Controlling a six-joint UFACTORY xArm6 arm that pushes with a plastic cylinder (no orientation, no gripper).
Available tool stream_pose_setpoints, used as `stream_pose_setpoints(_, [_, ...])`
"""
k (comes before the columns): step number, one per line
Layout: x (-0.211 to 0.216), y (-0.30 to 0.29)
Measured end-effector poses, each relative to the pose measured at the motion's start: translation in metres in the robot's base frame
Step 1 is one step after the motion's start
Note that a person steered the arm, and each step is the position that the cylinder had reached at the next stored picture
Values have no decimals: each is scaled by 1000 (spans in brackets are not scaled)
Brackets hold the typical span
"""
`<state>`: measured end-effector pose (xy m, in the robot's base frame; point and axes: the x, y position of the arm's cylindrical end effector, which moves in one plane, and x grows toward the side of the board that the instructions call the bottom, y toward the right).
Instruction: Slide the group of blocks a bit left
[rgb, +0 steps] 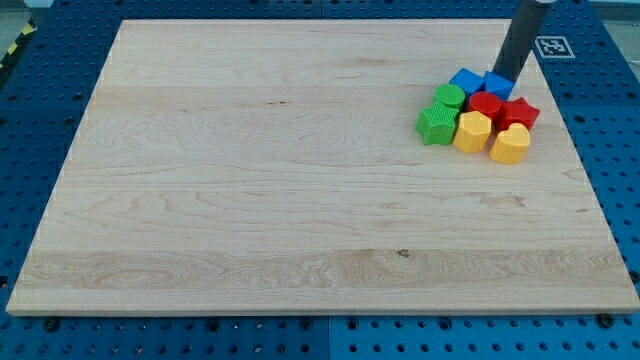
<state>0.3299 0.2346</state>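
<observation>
A: Camera view has the pale wooden worktop (300, 170) filling most of the scene, resting on a blue pegboard (40, 120). Where is the group of blocks?

B: Far right part of the worktop, all eight packed tight and touching. At the far side sit two blue blocks: a blue cube-like block (465, 81) on the left and a second blue block (497, 84) just right of it. Below them come a green cylinder (449, 97), a red cylinder (485, 103) and a red star (519, 112). Nearest row: a green star (436, 124) at the left end, a yellow hexagon (472, 131), then a yellow heart (510, 144) at the right.

A: And my tip?

B: My tip (508, 77) comes down on the far right edge of the cluster, touching or just beside the second blue block; the dark rod rises from it out of the top of the view.

A: Pincer state?

B: This arm carries no pincer, only the rod, so released or clenched doesn't apply. A black-and-white marker tag (552, 46) lies on the pegboard just beyond the worktop's far right corner.
</observation>
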Motion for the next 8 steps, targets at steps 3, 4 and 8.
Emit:
stream_pose_setpoints(3, [4, 46])
stream_pose_setpoints(4, [26, 46])
stream_pose_setpoints(8, [36, -20])
